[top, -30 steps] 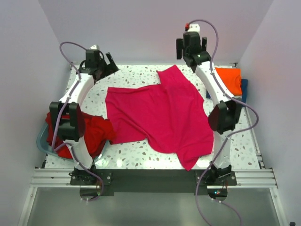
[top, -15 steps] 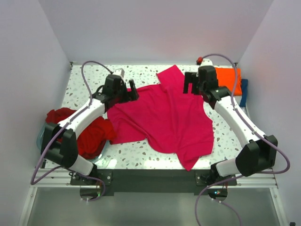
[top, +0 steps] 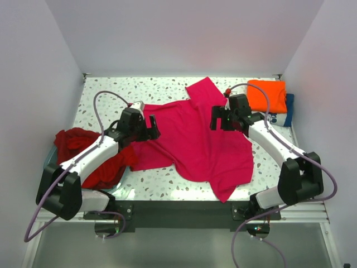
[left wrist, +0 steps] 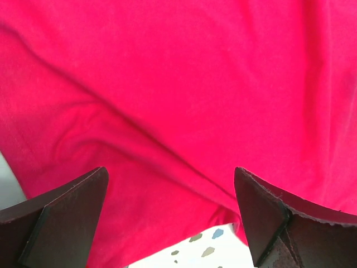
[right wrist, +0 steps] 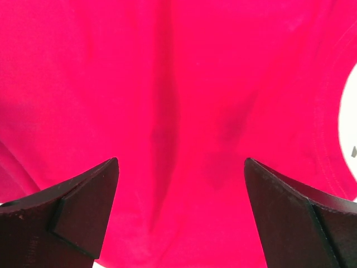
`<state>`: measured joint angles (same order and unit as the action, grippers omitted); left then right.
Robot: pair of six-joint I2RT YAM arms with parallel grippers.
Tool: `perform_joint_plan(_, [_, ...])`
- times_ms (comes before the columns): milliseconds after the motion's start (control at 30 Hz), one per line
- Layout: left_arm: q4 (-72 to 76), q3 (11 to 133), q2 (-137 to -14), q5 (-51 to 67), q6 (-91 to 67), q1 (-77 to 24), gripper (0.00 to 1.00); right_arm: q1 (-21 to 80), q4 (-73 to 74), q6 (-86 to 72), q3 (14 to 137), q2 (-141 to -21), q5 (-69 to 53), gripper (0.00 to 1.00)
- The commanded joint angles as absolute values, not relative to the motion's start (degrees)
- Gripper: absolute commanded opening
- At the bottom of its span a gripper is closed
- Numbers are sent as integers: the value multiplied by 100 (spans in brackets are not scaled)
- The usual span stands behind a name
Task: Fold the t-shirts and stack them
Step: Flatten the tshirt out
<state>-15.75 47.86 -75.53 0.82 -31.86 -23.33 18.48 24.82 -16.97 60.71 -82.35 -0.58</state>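
The speckled table [top: 111, 92] carries a creased magenta-pink t-shirt [top: 192, 139] spread across its middle. At 8 o'clock, dark red t-shirts [top: 106, 159] are heaped in a pale blue tub [top: 50, 162]. At 2 o'clock lies a folded orange t-shirt [top: 266, 95], with a navy sliver [top: 288, 104], probably another shirt, just beside it. The left gripper [top: 153, 127], jaws wide apart, hangs over the pink shirt's 9 o'clock edge. The right gripper [top: 218, 120], likewise spread, is above its 2 o'clock side.

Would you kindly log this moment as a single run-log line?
left end effector: open over magenta t-shirt | right end effector: open over it | shirt: unfolded
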Motion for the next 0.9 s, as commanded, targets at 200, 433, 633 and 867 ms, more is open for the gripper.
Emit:
perform_joint_plan(200, [-1450, 4272, -6909, 149, -3199, -2338, 100, 1846, 2303, -1934, 5985, -9069, -150, 95])
perform_joint_plan(433, [-1503, 3929, -6487, 158, -3305, -2338, 100, 1784, 2513, -1951, 6126, -9631, -18, 95])
perform_joint_plan(633, [-1433, 3630, -6284, 202, -3375, -2338, 100, 1749, 2882, -2039, 6240, -10037, 500, 94])
perform_joint_plan(867, [-1415, 3542, -6179, 255, -3428, -2338, 100, 1538, 3225, -2074, 6425, -10283, 879, 94])
